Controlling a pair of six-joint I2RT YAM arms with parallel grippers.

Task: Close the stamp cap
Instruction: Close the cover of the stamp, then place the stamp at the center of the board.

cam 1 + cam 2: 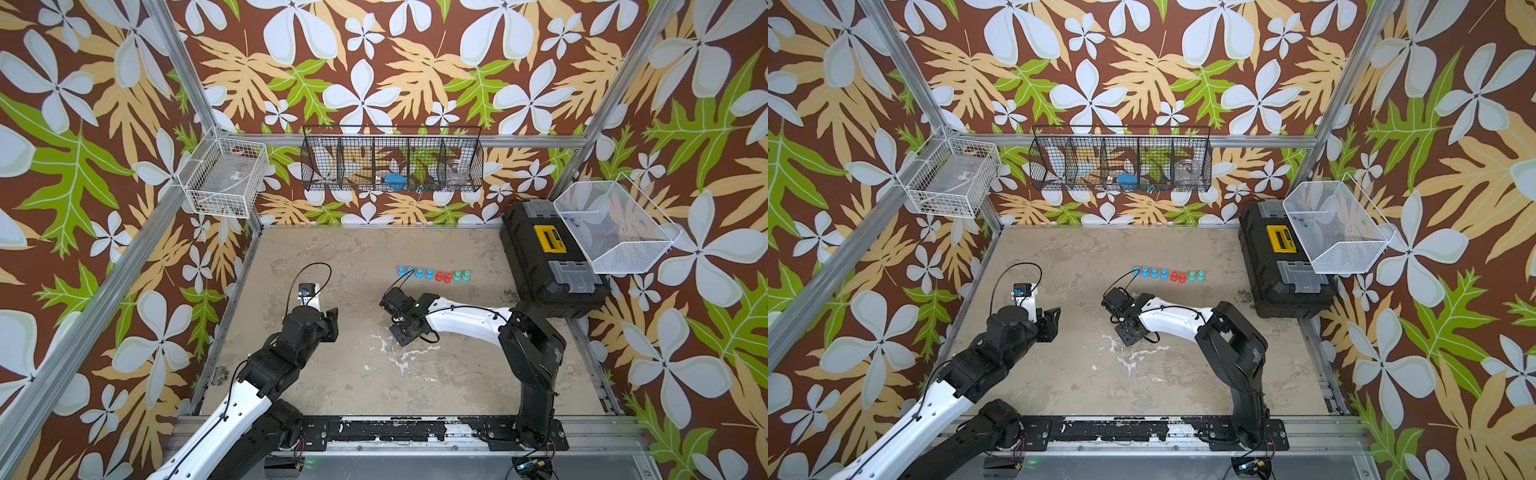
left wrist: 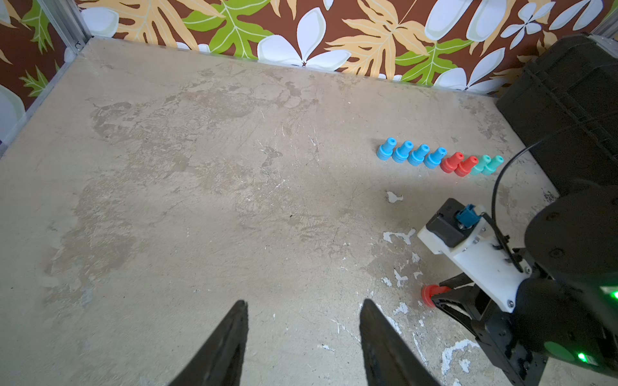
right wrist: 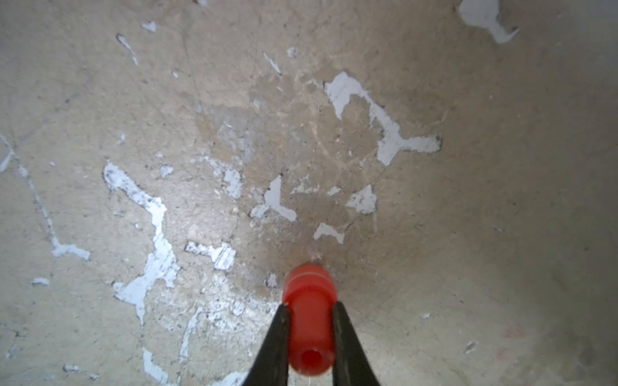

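Observation:
A red stamp (image 3: 309, 297) is clamped by its narrow stem in my right gripper (image 3: 311, 304), which is shut on it. Its wide end points down at the table, and a thin seam line rings that end where the cap sits. Whether the cap is fully seated I cannot tell. The left wrist view shows the same red stamp (image 2: 429, 294) low over the table under the right gripper (image 2: 439, 295). My left gripper (image 2: 305, 302) hangs open over bare table to the left, with nothing between its fingers. In both top views the held stamp is hidden under the right wrist (image 1: 405, 328).
A row of blue, red and teal stamps (image 1: 432, 275) (image 2: 438, 160) stands behind the right gripper. A black toolbox (image 1: 548, 257) sits at the back right under a white mesh basket (image 1: 615, 226). A black wire basket (image 1: 390, 164) and a white one (image 1: 224, 178) hang on the walls.

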